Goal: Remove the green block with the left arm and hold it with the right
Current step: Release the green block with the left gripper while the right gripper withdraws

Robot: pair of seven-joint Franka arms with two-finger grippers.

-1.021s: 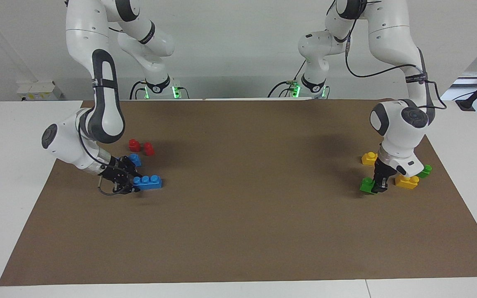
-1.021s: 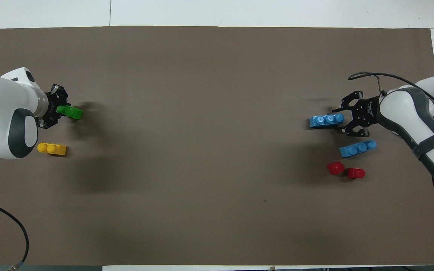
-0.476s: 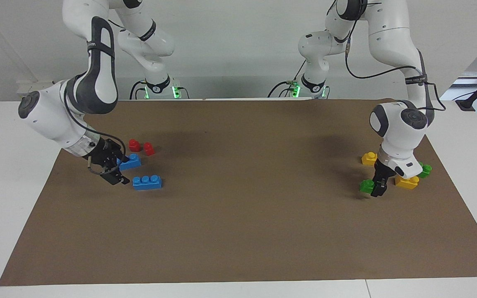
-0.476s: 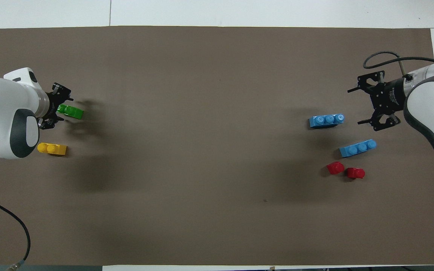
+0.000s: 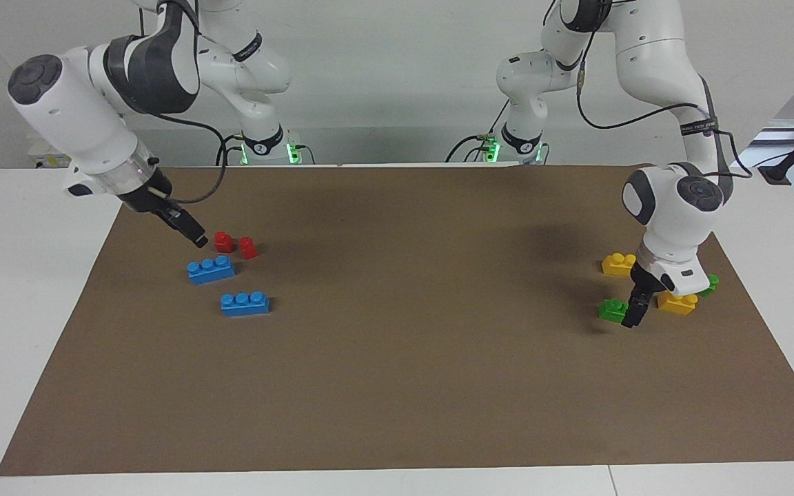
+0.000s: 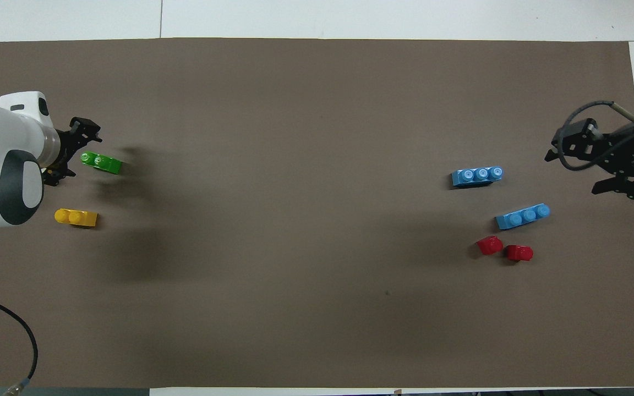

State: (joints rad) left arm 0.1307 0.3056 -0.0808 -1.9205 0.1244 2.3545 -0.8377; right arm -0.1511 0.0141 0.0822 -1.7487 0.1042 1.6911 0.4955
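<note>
1. Facing view: the green block (image 5: 612, 308) lies flat on the brown mat (image 5: 397, 386) toward the left arm's end of the table.
2. The left gripper (image 5: 634, 311) hangs low just beside the block; from here I cannot tell whether its fingers touch it.
3. A yellow block (image 5: 677, 302) sits beside the gripper, a second yellow block (image 5: 617, 263) lies nearer the robots, and a darker green block (image 5: 709, 282) peeks out by the left arm's wrist.
4. The right gripper (image 5: 187, 228) is raised over the mat's edge near two red blocks (image 5: 235, 244); its finger spread is unclear here.
5. Two blue blocks (image 5: 228, 286) lie farther from the robots than the red ones.
6. Overhead view: the left gripper (image 6: 66, 151) has its fingers spread wide, and the green block (image 6: 101, 162) lies just off their tips, apart from them.
7. The right gripper (image 6: 597, 165) also shows fingers spread wide, holding nothing.
</note>
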